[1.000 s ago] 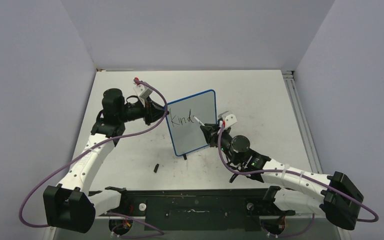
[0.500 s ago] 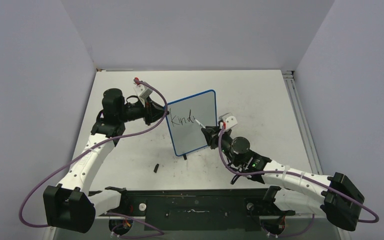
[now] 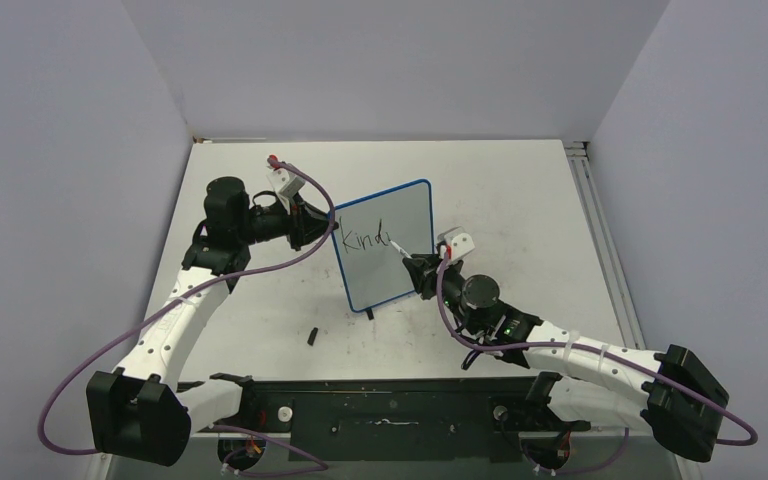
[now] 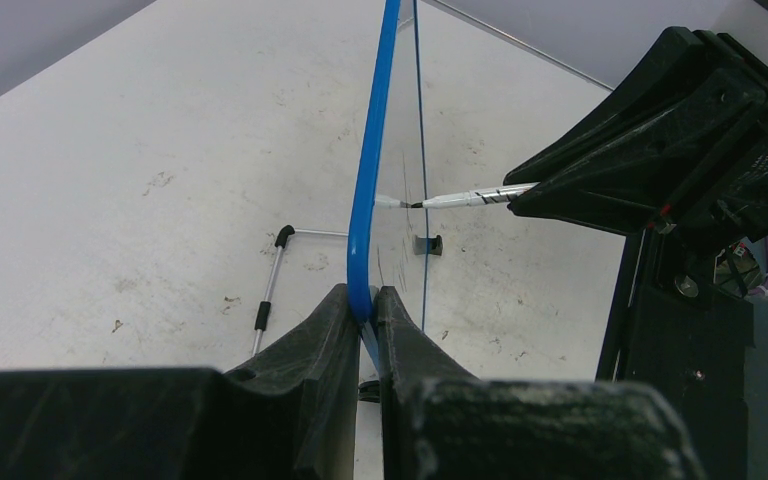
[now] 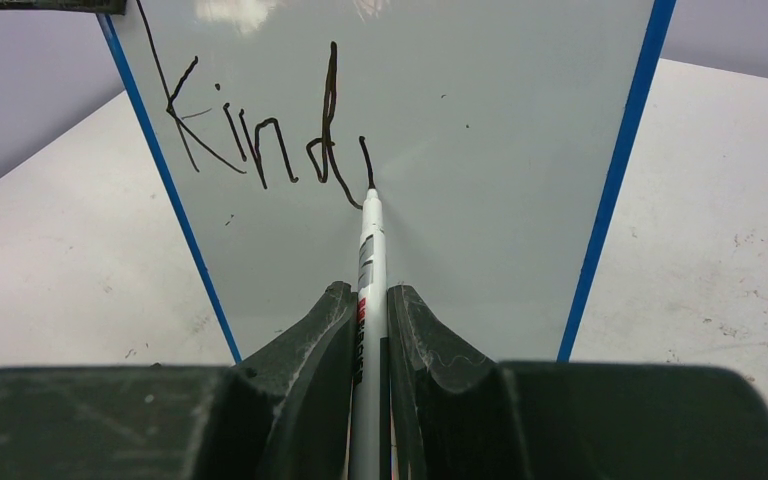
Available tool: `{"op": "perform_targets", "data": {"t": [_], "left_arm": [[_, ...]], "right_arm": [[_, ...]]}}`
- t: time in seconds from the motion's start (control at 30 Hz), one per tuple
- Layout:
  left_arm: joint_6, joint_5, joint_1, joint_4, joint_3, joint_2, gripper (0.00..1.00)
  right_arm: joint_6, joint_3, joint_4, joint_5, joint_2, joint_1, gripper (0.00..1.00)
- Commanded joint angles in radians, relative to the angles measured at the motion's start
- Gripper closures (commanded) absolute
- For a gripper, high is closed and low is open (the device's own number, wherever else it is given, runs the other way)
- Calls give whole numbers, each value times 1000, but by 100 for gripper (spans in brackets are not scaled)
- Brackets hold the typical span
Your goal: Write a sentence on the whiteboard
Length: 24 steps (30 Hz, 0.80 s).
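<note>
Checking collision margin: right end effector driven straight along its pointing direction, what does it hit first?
The whiteboard: the marker in the right end effector touches its face, just past the lettering.

Even, diffuse overhead light; desk (image 3: 520, 190) bright, shadows faint and soft. Pale glare patches at the top of the board (image 5: 480, 150), right wrist view. Near fingers (image 5: 310, 340) dark and slightly soft in both wrist views.

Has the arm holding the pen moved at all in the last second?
Yes, slightly. In the top view the right gripper and its marker have crept down the whiteboard, past the d in the lettering.
</note>
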Motion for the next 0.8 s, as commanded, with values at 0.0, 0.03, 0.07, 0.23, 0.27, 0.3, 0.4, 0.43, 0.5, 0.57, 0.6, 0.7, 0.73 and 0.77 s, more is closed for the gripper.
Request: {"op": "perform_targets", "data": {"t": [0.0, 0.03, 0.07, 0.23, 0.27, 0.3, 0.4, 0.43, 0.5, 0.57, 0.6, 0.7, 0.73, 0.77], "left_arm": [[41, 22, -6, -64, 4, 18, 100], [40, 23, -7, -64, 4, 18, 100], [41, 23, -6, -64, 4, 18, 100], [41, 23, -7, -63, 3, 18, 100], [41, 23, -7, -63, 4, 18, 100], [40, 24, -7, -62, 5, 18, 100], [40, 24, -7, -63, 3, 18, 100], [40, 24, -6, -64, 3, 18, 100], [40, 25, -7, -62, 3, 18, 100], [40, 24, -6, -63, 3, 18, 100], [41, 25, -7, -62, 3, 19, 100], [40, 24, -6, -63, 4, 19, 100], [40, 24, -7, -63, 4, 19, 100], [41, 24, -7, -62, 3, 19, 100]], "right_arm": [[-16, 40, 89, 2, -8, -4, 95], [-20, 43, 95, 2, -6, -4, 95], [-22, 43, 101, 2, -5, -4, 95], [-25, 45, 119, 2, 1, -4, 95], [-27, 46, 121, 2, 3, -4, 95], [-28, 47, 123, -1, 5, -4, 95], [-36, 54, 129, 0, 14, -6, 95], [-39, 57, 131, 2, 17, -6, 95], [-42, 60, 137, 9, 18, -7, 95], [-45, 63, 139, 19, 18, -8, 95], [-45, 66, 137, 25, 19, -10, 95], [-45, 65, 133, 36, 14, -15, 95], [-44, 63, 131, 41, 12, -16, 95], [-44, 60, 128, 45, 9, -17, 95]]}}
